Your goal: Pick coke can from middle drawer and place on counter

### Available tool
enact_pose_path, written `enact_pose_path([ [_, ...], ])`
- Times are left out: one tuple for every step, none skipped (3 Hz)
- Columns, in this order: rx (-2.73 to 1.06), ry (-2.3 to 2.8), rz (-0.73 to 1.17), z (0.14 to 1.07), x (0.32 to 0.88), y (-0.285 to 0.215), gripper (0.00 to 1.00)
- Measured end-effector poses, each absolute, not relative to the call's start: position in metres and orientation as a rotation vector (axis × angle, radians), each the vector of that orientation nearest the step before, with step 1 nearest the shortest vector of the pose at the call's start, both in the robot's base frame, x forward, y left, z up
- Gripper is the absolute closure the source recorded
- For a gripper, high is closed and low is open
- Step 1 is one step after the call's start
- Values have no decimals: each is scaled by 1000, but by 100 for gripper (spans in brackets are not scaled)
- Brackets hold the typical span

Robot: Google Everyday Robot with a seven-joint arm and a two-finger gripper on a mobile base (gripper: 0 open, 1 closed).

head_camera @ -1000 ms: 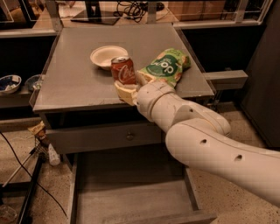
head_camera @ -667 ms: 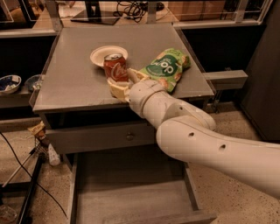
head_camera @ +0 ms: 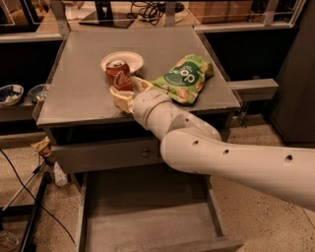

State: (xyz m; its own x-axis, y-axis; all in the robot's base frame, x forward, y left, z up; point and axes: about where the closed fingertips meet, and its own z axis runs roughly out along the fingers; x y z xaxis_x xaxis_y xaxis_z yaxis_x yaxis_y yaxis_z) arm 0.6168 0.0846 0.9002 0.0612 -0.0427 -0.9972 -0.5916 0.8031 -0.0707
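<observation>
Speckled flooring [head_camera: 19,172] surrounds a grey cabinet, and a wooden desk [head_camera: 216,12] with cables [head_camera: 147,7] stands behind it. The counter [head_camera: 74,101], a flat matte grey top, takes up the middle of the view. A thick white arm [head_camera: 231,160] reaches in from the lower right, crossing the cabinet's front edge and ending over the counter's near half. Below, the middle drawer [head_camera: 147,219] is pulled out wide, its flat floor bare; just above it sits a closed drawer front [head_camera: 98,156] with a small round knob [head_camera: 145,153].

On the counter, a green snack bag [head_camera: 184,78] lies to the right of the arm's wrist, touching or nearly touching it. A white bowl [head_camera: 130,58] sits further back. The coke can [head_camera: 118,74] stands in front of the bowl, against its near rim, long axis close to vertical, silver top facing up and leaning slightly away.

The gripper [head_camera: 124,86] is at the can's lower half. Its cream fingers [head_camera: 120,99] are spread only as wide as the can and clasp it, one at the front left, one at the right. Whether the base rests on the counter I cannot tell.
</observation>
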Motion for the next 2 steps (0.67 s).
enact_pose_path([
  [-542, 1462, 439, 902, 617, 85, 100],
  [-517, 1450, 415, 899, 628, 91, 100],
])
